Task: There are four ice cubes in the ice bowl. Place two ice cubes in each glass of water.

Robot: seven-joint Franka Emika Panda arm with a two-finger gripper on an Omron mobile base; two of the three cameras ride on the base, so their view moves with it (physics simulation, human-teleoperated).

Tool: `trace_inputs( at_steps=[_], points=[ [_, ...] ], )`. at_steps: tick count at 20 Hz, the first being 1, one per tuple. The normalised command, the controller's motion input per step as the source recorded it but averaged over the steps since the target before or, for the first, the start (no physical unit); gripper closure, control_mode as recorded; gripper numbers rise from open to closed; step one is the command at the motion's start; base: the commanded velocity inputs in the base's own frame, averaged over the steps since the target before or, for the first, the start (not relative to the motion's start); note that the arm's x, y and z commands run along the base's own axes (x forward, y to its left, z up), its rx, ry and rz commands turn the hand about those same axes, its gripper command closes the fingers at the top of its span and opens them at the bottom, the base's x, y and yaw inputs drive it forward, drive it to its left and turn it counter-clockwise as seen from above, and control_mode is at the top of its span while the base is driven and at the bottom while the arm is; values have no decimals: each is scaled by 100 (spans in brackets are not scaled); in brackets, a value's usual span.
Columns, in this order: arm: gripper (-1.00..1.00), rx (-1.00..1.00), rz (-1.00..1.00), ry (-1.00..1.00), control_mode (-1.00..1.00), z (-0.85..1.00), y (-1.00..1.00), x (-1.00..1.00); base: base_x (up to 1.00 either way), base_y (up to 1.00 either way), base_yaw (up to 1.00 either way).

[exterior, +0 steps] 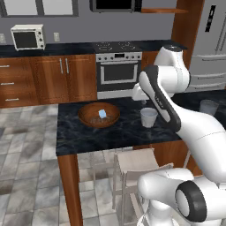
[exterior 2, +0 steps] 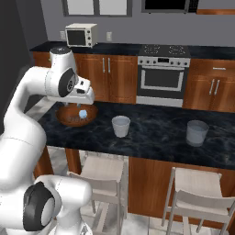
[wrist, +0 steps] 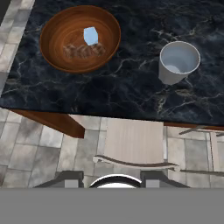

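Note:
The reddish-brown ice bowl (wrist: 52, 30) sits on the dark marble counter, left of the near glass of water (wrist: 179, 61). One pale blue ice cube (wrist: 90, 36) stands out in it, beside a cluster of translucent cubes (wrist: 83, 50). My gripper (wrist: 111, 177) hovers high over the counter's front edge, open and holding nothing, well away from bowl and glass. The base views show the bowl (exterior: 84, 115) (exterior 2: 64, 117), the blue cube (exterior: 102, 114) (exterior 2: 82, 113), the near glass (exterior: 148, 117) (exterior 2: 121, 126), and a second glass (exterior: 208, 107) (exterior 2: 197, 133) farther right.
Pale wooden stools (wrist: 135, 142) (exterior 2: 105, 172) stand under the counter's front edge. Behind, across a tiled floor, are an oven (exterior: 118, 73), wooden cabinets, a toaster oven (exterior: 27, 37) and a fridge (exterior: 212, 44).

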Motion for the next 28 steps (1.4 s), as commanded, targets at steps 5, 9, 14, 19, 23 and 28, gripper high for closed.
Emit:
trace_inputs(
  at_steps=[5,9,14,19,23,28],
  points=[
    [-100,0,0,-3,-100,0,20,0,0,0,0],
    [-100,0,0,0,-100,0,46,0,0,0,0],
    [-100,0,3,0,-100,-10,30,9,0,0,0],
    [-100,-1,1,0,-100,-29,24,32,0,0,0],
    [-100,-3,0,0,-100,-32,27,38,0,0,0],
    [-100,-5,0,0,-100,-36,16,37,0,0,0]
  ],
)
